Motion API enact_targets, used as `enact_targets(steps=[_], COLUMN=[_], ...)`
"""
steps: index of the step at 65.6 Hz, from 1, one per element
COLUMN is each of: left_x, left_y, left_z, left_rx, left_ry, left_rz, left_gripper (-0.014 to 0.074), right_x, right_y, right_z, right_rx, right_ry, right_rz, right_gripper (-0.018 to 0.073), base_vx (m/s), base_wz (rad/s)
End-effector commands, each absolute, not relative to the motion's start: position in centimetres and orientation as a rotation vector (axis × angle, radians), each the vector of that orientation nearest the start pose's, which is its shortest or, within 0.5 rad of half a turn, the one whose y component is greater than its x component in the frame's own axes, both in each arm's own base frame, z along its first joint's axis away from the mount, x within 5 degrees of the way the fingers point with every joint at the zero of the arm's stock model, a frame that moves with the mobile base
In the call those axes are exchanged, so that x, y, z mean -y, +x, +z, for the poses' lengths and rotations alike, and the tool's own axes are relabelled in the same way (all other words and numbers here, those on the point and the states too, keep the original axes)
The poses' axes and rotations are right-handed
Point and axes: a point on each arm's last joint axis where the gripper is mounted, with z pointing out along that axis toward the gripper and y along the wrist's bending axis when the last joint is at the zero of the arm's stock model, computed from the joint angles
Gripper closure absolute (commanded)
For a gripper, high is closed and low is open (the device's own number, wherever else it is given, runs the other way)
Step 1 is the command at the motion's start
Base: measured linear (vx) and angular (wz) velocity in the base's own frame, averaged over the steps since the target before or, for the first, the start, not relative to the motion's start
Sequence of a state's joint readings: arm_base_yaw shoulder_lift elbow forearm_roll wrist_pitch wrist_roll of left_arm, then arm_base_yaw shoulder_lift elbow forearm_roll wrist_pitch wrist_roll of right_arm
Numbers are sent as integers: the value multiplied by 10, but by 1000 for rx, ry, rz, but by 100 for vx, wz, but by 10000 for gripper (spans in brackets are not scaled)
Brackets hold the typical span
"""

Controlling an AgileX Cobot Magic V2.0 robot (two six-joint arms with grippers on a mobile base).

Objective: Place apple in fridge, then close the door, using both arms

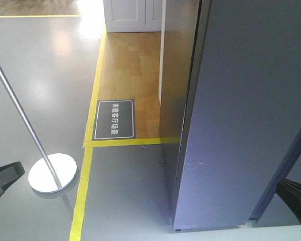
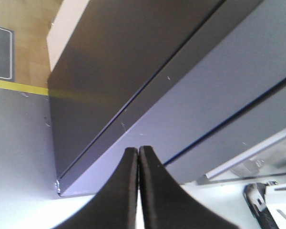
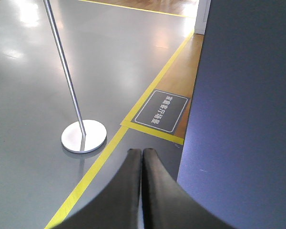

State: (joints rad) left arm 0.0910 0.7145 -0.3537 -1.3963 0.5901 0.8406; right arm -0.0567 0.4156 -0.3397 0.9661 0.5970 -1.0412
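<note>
- Grey glossy floor (image 1: 40, 75) fills the room, crossed by yellow tape lines (image 1: 83, 193) that frame a patch of wood-look flooring (image 1: 135, 75).
- A dark rectangular floor sign with white characters (image 1: 114, 119) lies on the wooden patch, just inside the tape.
- A silver stanchion pole on a round metal base (image 1: 52, 173) stands on the grey floor, left of the tape.
- The tall dark grey fridge (image 1: 178, 90) stands at the right, and the dark grey narrow door (image 1: 246, 110) appears nearly shut against it, though the seam is hard to judge.
- The left black tool (image 2: 137, 157) has its fingers pressed together, holding nothing, away from the door.
- The right black tool (image 3: 142, 157) is likewise pinched together and empty, beside the grey panel.
- The apple shows in no view.
</note>
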Motion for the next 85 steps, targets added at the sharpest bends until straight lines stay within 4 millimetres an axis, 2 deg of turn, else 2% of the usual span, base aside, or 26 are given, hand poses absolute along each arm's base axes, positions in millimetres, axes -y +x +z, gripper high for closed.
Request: enact_targets(steps=[1, 14, 29, 44, 54, 85], left_x=[40, 39, 27, 13, 8, 8], left_y=[134, 134, 136, 140, 142, 139], left_z=[272, 271, 260, 259, 262, 262], left_rx=[-1931, -1936, -2013, -1999, -1964, -1972], left_ry=[-224, -210, 62, 127, 83, 69], left_rz=[-896, -874, -472, -196, -144, -151], left_gripper=[603, 603, 603, 603, 603, 603], right_x=[-36, -36, -36, -36, -36, -36], right_y=[88, 88, 88, 88, 88, 88], right_z=[280, 280, 280, 280, 280, 280], right_rx=[-1804, -1804, -1804, -1804, -1804, -1804], right_ry=[-385, -385, -385, -385, -385, -385], right_rz=[303, 303, 303, 303, 303, 303], right_gripper=[565, 565, 565, 565, 565, 565], base_vx=[0, 0, 0, 0, 0, 0], base_wz=[0, 0, 0, 0, 0, 0])
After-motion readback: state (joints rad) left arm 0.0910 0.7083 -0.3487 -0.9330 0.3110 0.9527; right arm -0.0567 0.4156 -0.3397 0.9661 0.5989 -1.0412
